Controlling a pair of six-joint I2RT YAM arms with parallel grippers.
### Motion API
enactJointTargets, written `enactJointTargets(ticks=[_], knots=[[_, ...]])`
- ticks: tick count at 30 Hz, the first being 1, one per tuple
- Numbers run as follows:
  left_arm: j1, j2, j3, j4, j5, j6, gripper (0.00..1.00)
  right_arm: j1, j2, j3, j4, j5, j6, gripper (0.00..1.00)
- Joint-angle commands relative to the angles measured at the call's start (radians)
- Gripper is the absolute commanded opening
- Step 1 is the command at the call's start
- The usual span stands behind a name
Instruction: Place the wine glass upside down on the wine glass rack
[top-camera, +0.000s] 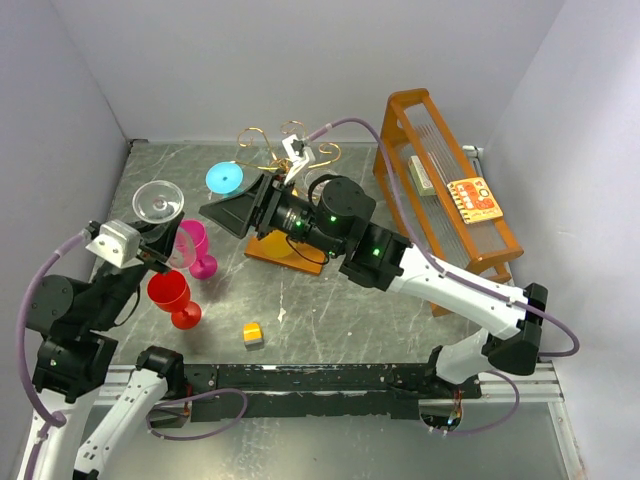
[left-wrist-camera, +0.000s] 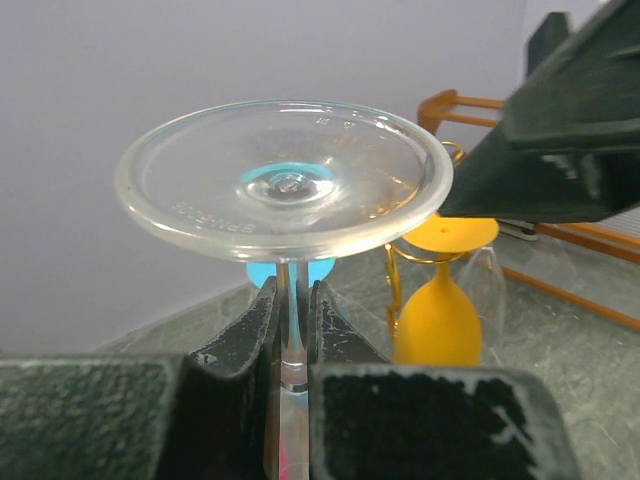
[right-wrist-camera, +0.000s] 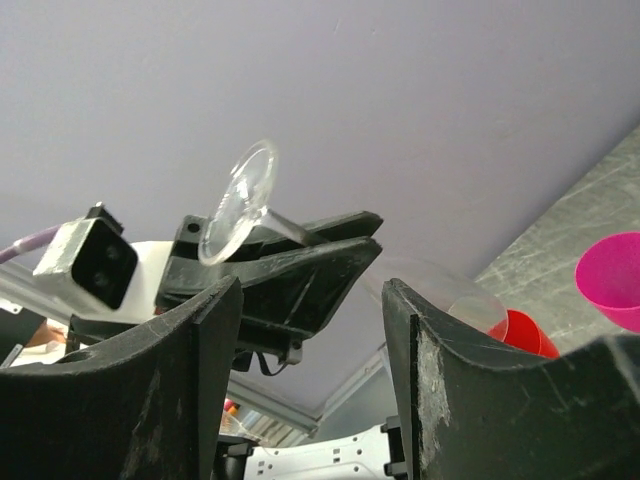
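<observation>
My left gripper (top-camera: 160, 252) is shut on the stem of a clear wine glass (top-camera: 158, 200), held upside down with its foot on top, at the left above the table. In the left wrist view the stem (left-wrist-camera: 291, 330) runs between the fingers (left-wrist-camera: 240, 340) under the round foot (left-wrist-camera: 285, 180). The wine glass rack (top-camera: 283, 250) stands mid-table, its gold wire arms (top-camera: 262, 138) behind my right arm. My right gripper (top-camera: 225, 212) is open and holds nothing; it points left at the held glass. The right wrist view looks between its fingers (right-wrist-camera: 440, 380) at the glass foot (right-wrist-camera: 238, 200) and bowl (right-wrist-camera: 440, 290).
A pink glass (top-camera: 195, 245) and a red glass (top-camera: 172, 295) stand upright just below the held glass. A yellow glass (left-wrist-camera: 437, 320) hangs upside down on the rack, and a blue foot (top-camera: 225, 178) shows beside it. A yellow block (top-camera: 253, 333) lies in front. An orange slatted frame (top-camera: 450, 200) stands at the right.
</observation>
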Motion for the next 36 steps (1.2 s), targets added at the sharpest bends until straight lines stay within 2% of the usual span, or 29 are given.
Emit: enactJointTargets(ticks=[1, 14, 19, 30, 32, 36], knots=[[0.005, 0.020, -0.007, 0.026, -0.106, 0.000, 0.07, 0.002, -0.032, -0.021, 0.065, 0.005, 0.006, 0.58], [0.005, 0.020, -0.037, 0.045, 0.062, 0.087, 0.07, 0.000, 0.132, 0.167, -0.027, -0.096, 0.090, 0.56], [0.005, 0.019, -0.038, 0.039, 0.067, 0.113, 0.07, -0.001, 0.168, 0.187, -0.034, -0.132, 0.166, 0.42], [0.005, -0.035, -0.052, 0.011, 0.000, 0.113, 0.08, 0.000, 0.165, 0.131, 0.027, -0.179, 0.285, 0.00], [0.005, -0.041, -0.047, -0.007, -0.018, 0.102, 0.13, -0.001, 0.171, 0.143, 0.018, -0.183, 0.296, 0.00], [0.005, -0.050, -0.016, -0.078, -0.061, 0.048, 0.39, 0.000, 0.185, 0.164, 0.017, -0.180, 0.315, 0.00]])
